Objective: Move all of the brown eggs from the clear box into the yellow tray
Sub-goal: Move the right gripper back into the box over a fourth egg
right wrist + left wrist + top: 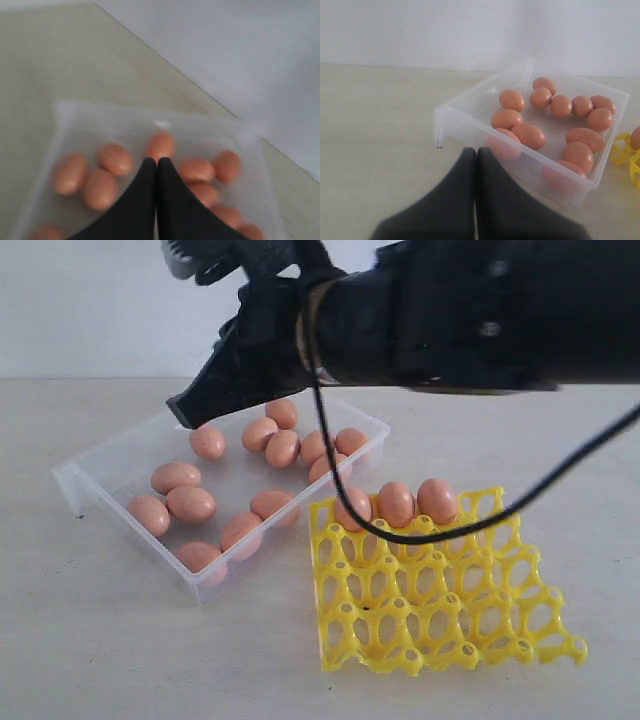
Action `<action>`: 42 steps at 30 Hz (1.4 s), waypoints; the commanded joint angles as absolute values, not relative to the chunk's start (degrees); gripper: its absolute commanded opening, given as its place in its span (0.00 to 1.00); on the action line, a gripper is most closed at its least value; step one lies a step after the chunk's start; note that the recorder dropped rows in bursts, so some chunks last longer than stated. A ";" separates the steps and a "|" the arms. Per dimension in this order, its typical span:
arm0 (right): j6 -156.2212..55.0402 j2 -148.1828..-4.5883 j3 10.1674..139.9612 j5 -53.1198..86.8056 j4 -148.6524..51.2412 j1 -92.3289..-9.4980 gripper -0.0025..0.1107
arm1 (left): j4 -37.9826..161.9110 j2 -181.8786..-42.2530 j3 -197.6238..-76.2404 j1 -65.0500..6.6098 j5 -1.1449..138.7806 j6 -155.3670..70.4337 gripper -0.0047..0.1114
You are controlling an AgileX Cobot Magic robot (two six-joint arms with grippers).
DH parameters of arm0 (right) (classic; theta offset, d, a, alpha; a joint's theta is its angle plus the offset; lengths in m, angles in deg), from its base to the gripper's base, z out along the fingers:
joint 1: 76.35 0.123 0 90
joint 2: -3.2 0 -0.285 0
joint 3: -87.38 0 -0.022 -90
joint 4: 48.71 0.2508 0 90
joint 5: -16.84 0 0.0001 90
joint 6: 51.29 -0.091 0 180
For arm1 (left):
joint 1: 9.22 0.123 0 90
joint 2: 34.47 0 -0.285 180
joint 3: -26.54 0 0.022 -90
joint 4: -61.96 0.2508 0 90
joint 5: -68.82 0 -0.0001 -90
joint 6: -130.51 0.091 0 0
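1. The brown eggs (190,503) are smooth, matte, orange-brown ovals, all alike. Thirteen lie loose on their sides in the clear box (75,480), and three sit in the yellow tray (450,640).
2. Inside the frosted, low-walled box, one cluster gathers toward the far right corner. The other eggs spread along the near left side, several of them touching.
3. The tray is a bright lattice of round cups and small posts. Its three eggs fill neighbouring cups along the far edge. The tray's far left corner lies just beside the box's right wall, and both rest on the pale table (100,640).
4. The right gripper (183,412) hangs over the box's far left part, its black fingers pressed together with nothing between them.
5. Only the left wrist view shows the left gripper (476,150). Its dark fingers meet, empty, over the table just outside a box corner.
6. The right wrist view is blurred, and its tip seems to point at one egg (161,145); I cannot tell whether they touch.
7. Only the exterior view shows a black cable (480,525) looping across in front of the tray.
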State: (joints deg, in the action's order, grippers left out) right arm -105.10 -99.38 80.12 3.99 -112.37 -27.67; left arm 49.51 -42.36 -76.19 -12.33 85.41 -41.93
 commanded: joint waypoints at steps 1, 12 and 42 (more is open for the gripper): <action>-76.33 -108.84 94.19 -26.76 -90.61 -26.08 0.02 | 49.29 -42.25 -76.24 -12.15 85.10 -41.91 0.00; -37.89 -129.31 136.81 -51.25 -41.38 -29.52 0.02 | 49.29 -42.25 -76.24 -12.15 85.10 -41.91 0.00; -28.45 -150.37 145.74 -40.09 -48.71 -29.81 0.61 | 49.29 -42.25 -76.24 -12.15 85.10 -41.91 0.00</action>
